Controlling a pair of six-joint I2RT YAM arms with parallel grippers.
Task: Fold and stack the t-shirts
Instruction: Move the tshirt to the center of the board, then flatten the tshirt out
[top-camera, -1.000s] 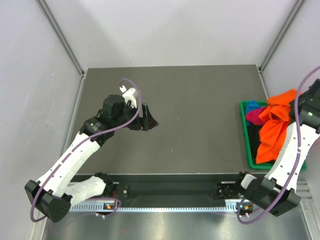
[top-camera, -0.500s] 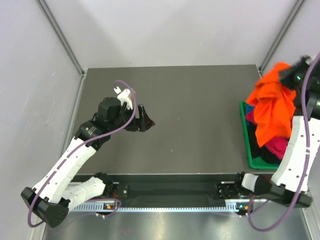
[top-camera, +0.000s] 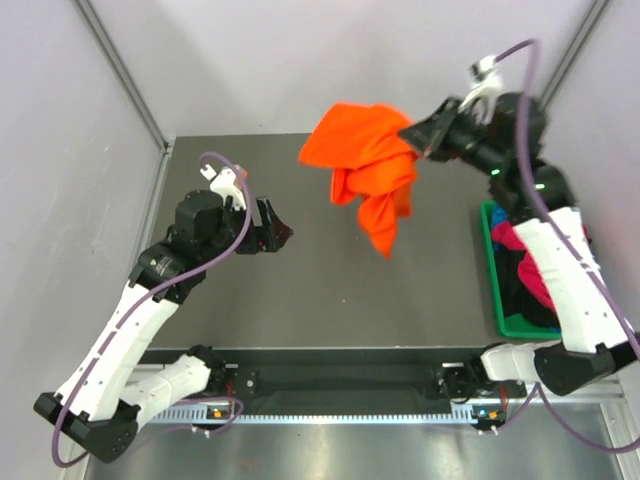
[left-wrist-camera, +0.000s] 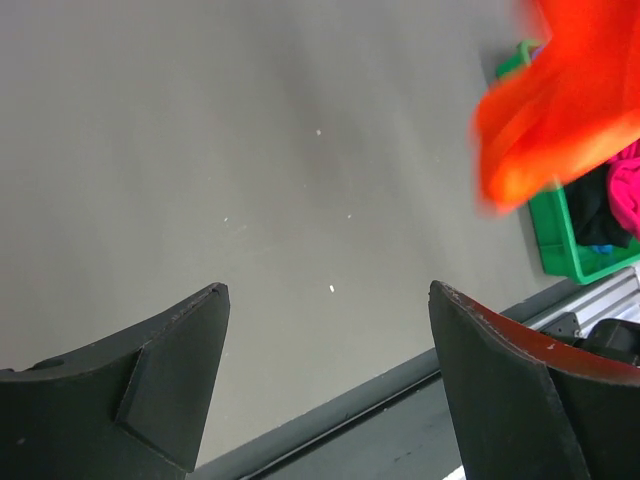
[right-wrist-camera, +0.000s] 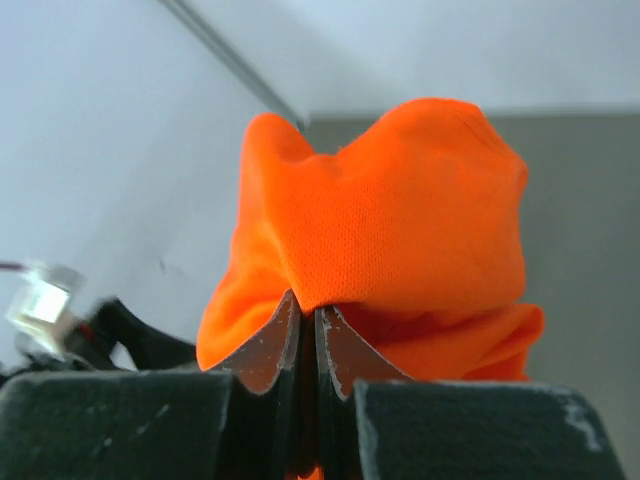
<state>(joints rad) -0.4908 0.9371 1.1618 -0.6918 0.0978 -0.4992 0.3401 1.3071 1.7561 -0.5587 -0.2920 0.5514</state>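
The orange shirt (top-camera: 365, 170) hangs in the air over the far middle of the table (top-camera: 400, 290), bunched and drooping from one pinched fold, touching nothing below. My right claw (top-camera: 412, 134) has that fold: the fingers are squeezed nearly together with a ridge of cloth caught between the tips, and the rest of the shirt billows out past them. I hold it high, I judge, so the loose end clears the tabletop and the cloth can drop open instead of dragging in a heap. My left claw (top-camera: 277, 228) waits well above the left part of the table, jaws spread wide with nothing between them, pointed toward the hanging shirt. That looks to me like the right stance for taking a second corner once the shirt comes down near it. The bin (top-camera: 492, 275) sits at the right edge, well apart from the orange shirt, with the magenta shirt (top-camera: 515, 243) crumpled inside on something dark. I cannot make out a blue shirt. Folding has not begun; nothing lies flat on the table yet.
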